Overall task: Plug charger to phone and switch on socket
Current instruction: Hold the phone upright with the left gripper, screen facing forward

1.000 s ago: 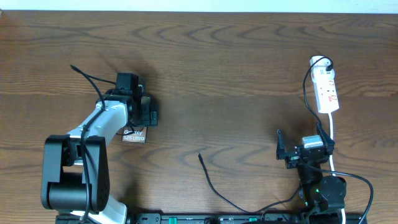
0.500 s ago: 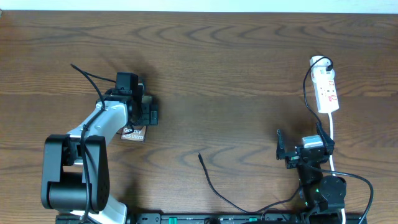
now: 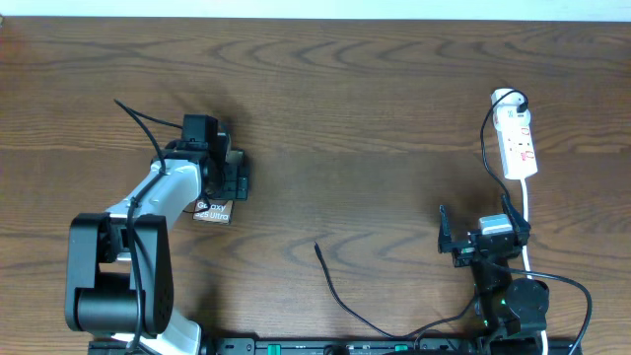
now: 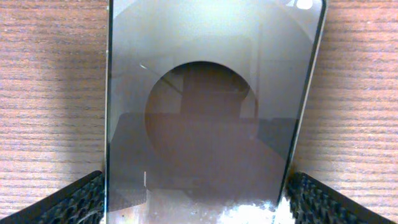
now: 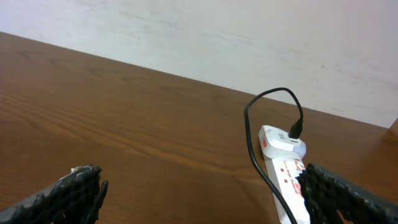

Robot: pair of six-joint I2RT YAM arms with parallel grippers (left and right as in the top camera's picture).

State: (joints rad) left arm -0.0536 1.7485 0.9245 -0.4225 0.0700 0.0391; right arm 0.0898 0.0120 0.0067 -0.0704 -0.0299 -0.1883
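The phone (image 3: 212, 210) lies flat on the wooden table at the left, its white lettering showing below my left gripper (image 3: 229, 176). In the left wrist view the phone's glossy face (image 4: 205, 93) fills the space between my left gripper's (image 4: 199, 202) fingers, which press on both long edges. The charger's plug tip (image 3: 318, 248) lies free on the table at centre, its thin black cable running to the front edge. The white socket strip (image 3: 519, 146) lies at the far right, also in the right wrist view (image 5: 287, 177). My right gripper (image 3: 478, 234) is open and empty in front of it (image 5: 202, 193).
A black plug (image 5: 293, 132) sits in the far end of the strip, its black cable (image 3: 487, 148) curving down towards the right arm. The strip's white cord (image 3: 528, 212) runs towards the front edge. A pale wall (image 5: 217, 31) stands behind the table.
The phone's lettered end has shifted slightly away from the front edge with my left gripper on it. The right arm, charger and strip have not moved.
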